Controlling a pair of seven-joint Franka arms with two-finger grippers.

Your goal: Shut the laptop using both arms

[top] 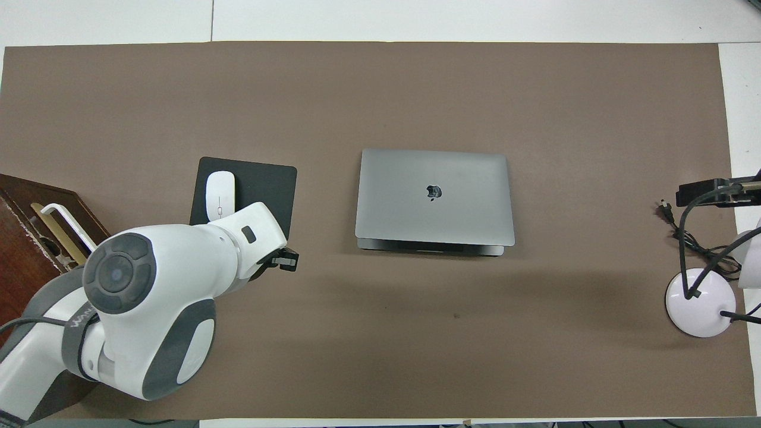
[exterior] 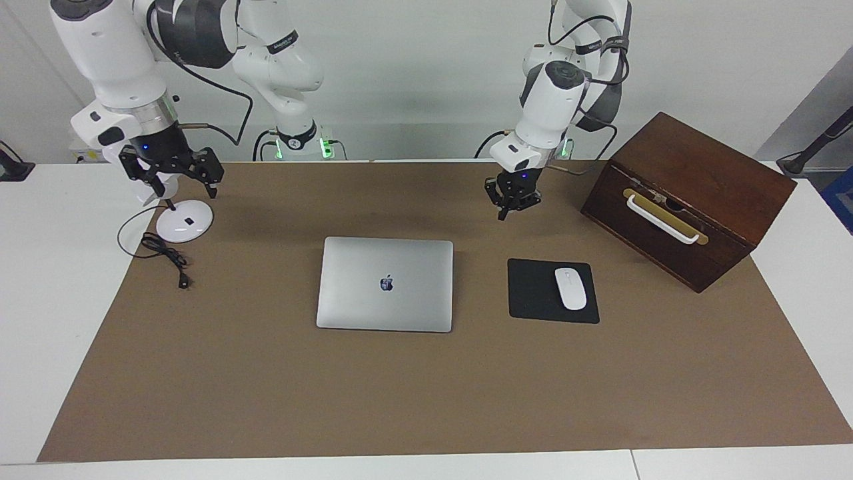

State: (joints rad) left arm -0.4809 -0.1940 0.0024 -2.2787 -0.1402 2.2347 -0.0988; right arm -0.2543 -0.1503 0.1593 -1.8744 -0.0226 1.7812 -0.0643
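The silver-grey laptop (exterior: 385,283) lies in the middle of the brown mat with its lid down and the dark apple logo facing up. In the overhead view the laptop (top: 434,196) shows a thin dark strip of its base along the edge nearer to the robots. My left gripper (exterior: 510,200) hangs above the mat, over the spot between the laptop and the mouse pad, clear of the laptop; it also shows in the overhead view (top: 285,260). My right gripper (exterior: 170,177) is open above the mat near the lamp's cable plug, apart from the laptop.
A black mouse pad (exterior: 533,293) with a white mouse (exterior: 570,288) lies beside the laptop toward the left arm's end. A dark wooden box (exterior: 686,200) with a white handle stands at that end. A white lamp base (exterior: 184,221) and its black cable (exterior: 163,253) sit at the right arm's end.
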